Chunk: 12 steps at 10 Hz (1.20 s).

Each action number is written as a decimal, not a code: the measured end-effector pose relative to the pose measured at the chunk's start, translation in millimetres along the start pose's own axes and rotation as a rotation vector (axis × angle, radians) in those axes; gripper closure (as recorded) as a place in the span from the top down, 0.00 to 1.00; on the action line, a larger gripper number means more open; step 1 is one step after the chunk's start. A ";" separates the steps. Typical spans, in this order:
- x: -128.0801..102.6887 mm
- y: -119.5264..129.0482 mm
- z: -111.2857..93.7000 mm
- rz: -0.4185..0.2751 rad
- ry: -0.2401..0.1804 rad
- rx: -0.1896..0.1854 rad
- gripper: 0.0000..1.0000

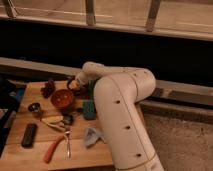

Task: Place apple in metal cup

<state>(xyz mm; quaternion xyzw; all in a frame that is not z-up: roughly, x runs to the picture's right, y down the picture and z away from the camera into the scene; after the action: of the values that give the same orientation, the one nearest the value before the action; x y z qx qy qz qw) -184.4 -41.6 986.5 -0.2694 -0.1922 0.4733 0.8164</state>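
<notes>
- Robot arm [120, 107], white and thick, is filling the middle of the frame and reaching up and left over the table.
- Wooden table [22, 156] is occupying the lower left of the frame, under a dark wall and railing.
- Red-brown bowl [62, 99] is sitting in the upper middle of the table, just below and left of the arm's end.
- Teal block [89, 109] is standing just right of the bowl, close against the arm.
- Pale blue cloth [93, 135] is lying crumpled at the table's lower right, beside the arm's base.
- Black remote [29, 134] is lying at the left edge, below the cup.
- Orange-handled tool [53, 149] is lying slantwise near the bottom edge.
- Dark red object [48, 88], too blurred to name, is sitting upper left of the bowl.
- Gripper [73, 83] is down at a purple bowl, behind and right of the red-brown bowl; whether it is wide or narrow I cannot tell.
- Metal cup [35, 107] is standing left of the bowl, well apart from the gripper.
- Apple [75, 86] is showing only as a small pale yellow spot right at the gripper's tip; whether it is gripped I cannot tell.
</notes>
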 end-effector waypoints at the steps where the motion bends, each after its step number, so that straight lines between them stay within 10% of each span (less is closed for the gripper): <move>1: 2.2 -1.3 -4.8 -0.001 0.000 0.007 0.13; 8: -30.3 6.1 -70.1 -0.048 -0.074 0.036 0.00; 12: -60.3 51.8 -113.6 -0.147 -0.130 -0.068 0.00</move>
<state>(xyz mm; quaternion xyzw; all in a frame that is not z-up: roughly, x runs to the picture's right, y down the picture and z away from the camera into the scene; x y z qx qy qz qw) -183.3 -102.7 862.0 -0.2509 -0.2800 0.4218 0.8251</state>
